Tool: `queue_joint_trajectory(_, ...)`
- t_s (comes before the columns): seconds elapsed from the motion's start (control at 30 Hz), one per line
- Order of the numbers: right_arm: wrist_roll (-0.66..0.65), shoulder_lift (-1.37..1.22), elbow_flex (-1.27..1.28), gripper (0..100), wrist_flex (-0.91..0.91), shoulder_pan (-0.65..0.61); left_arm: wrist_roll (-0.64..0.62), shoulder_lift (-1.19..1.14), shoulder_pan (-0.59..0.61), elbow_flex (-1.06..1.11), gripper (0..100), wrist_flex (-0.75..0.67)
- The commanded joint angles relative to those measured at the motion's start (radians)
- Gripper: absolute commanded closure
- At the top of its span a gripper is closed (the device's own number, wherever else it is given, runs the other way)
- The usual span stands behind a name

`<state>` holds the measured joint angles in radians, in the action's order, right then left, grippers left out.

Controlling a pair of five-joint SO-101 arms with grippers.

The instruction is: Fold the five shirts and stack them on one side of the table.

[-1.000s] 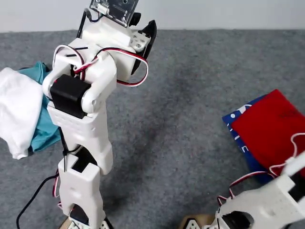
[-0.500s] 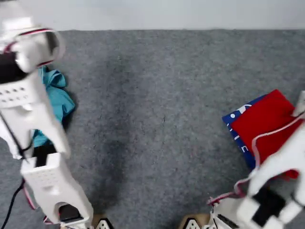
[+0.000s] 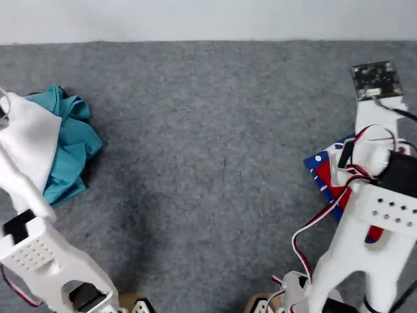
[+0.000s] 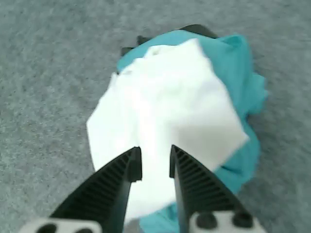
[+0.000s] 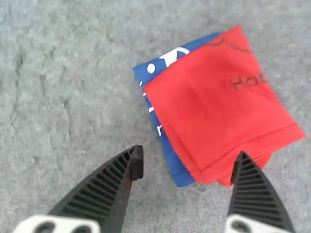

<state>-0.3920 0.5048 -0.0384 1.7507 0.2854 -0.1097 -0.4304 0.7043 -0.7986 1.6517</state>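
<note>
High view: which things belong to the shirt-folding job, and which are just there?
Job: white shirt, teal shirt under it, red shirt folded on the blue shirt.
Not the job: grey table cover, pale wall behind.

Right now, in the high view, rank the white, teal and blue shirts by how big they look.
1. white shirt and teal shirt, too alike to rank; white overlaps teal.
2. blue shirt, smallest, mostly covered by the right arm.

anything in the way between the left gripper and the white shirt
Nothing visible does. The left gripper is still well above the white shirt, which lies on top of the teal shirt, with no other thing between them.
</note>
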Motion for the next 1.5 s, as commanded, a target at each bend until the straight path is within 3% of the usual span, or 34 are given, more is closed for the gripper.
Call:
queue_joint_trajectory(0.0, -0.014, 0.027, 0.002, 70.6, 0.01, -0.008, -0.002, -0.021, 0.038, 0.061, 89, -0.121)
queue_joint_trajectory(0.17, -0.014, 0.027, 0.002, 70.6, 0.013, -0.008, -0.006, -0.196, 0.061, 0.122, 89, -0.282)
queue_joint_trajectory(0.37, -0.015, 0.028, 0.002, 70.6, 0.036, -0.008, -0.005, -0.419, 0.089, 0.104, 91, -0.305)
queue_joint_trajectory(0.47, -0.014, 0.028, 0.002, 70.6, 0.036, -0.008, -0.003, -0.442, 0.081, 0.036, 99, -0.236)
queue_joint_trajectory(0.67, -0.014, 0.028, 0.002, 70.6, 0.038, -0.008, -0.003, -0.404, -0.011, -0.344, 99, 0.098)
queue_joint_trajectory(0.77, -0.014, 0.028, 0.002, 70.6, 0.038, -0.008, -0.003, -0.33, -0.087, -0.507, 99, 0.106)
queue_joint_trajectory(0.97, -0.014, 0.028, 0.002, 70.6, 0.039, -0.005, 0.002, -0.074, -0.361, -0.504, 99, 0.106)
queue_joint_trajectory(1.17, -0.014, 0.028, 0.002, 70.6, 0.039, -0.002, 0.21, 0.08, -0.752, -0.335, 99, 0.098)
queue_joint_trajectory(1.27, -0.014, 0.028, 0.002, 70.6, 0.039, 0.021, 0.252, 0.127, -0.928, -0.318, 99, 0.071)
queue_joint_trajectory(1.47, -0.012, 0.028, 0.002, 70.6, 0.039, 0.122, 0.37, 0.175, -1.197, -0.32, 99, -0.003)
